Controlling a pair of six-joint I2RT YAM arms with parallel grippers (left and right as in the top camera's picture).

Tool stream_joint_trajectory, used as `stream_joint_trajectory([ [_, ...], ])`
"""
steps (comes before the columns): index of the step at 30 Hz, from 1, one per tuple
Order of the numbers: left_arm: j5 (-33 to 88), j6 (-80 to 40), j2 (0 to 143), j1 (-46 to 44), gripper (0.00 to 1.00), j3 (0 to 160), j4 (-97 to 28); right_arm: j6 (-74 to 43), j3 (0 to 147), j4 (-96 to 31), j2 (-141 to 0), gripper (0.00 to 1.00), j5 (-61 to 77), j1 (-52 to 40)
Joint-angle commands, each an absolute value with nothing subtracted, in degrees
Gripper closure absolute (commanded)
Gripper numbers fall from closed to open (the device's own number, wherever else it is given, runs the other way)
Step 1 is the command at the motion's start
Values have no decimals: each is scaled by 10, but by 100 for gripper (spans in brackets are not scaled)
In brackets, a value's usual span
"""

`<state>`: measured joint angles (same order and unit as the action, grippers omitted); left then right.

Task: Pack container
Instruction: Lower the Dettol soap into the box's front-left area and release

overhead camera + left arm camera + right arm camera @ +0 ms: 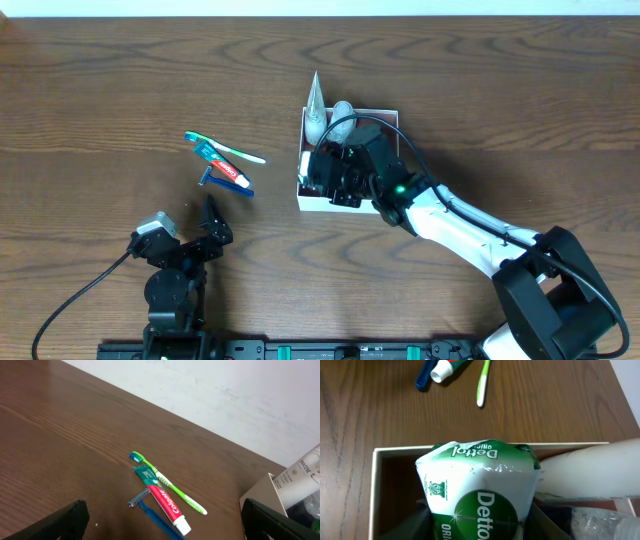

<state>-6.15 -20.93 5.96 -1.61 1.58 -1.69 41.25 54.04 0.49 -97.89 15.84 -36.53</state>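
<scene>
The container point(322, 205), a square white-walled box with a reddish-brown inside, stands right of the table's middle; it also shows in the right wrist view point(400, 449) and the left wrist view point(261, 494). My right gripper point(335, 172) point(477, 527) is inside it, shut on a green and white Dettol soap packet point(480, 490). A white Pantene tube point(316, 108) point(600, 472) point(301, 471) leans in the container. A green toothbrush point(236, 151) point(172, 485), a Colgate toothpaste tube point(222, 166) point(164, 501) and a blue razor point(228, 185) point(150, 510) lie left of the container. My left gripper point(212, 228) point(167, 532) is open and empty just short of them.
A clear plastic-wrapped item point(343, 112) point(606, 522) lies in the container beside the white tube. The brown wooden table ends at a pale wall along the far edge point(210, 395). My left arm's base and cable sit at the front left point(165, 290).
</scene>
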Motion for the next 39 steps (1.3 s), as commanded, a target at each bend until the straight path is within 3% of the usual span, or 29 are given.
stream_joint_trajectory([
  [1, -66, -204, 60, -14, 2, 2, -36, 411, 543, 7, -986, 66, 152, -360],
  [5, -66, -204, 60, -14, 2, 2, -36, 411, 543, 7, -986, 52, 150, -360],
  [10, -66, -204, 60, -14, 2, 2, -36, 408, 543, 7, -986, 47, 148, -360],
  [39, -66, -204, 60, -14, 2, 2, -36, 355, 543, 40, -937, 40, 133, -359],
])
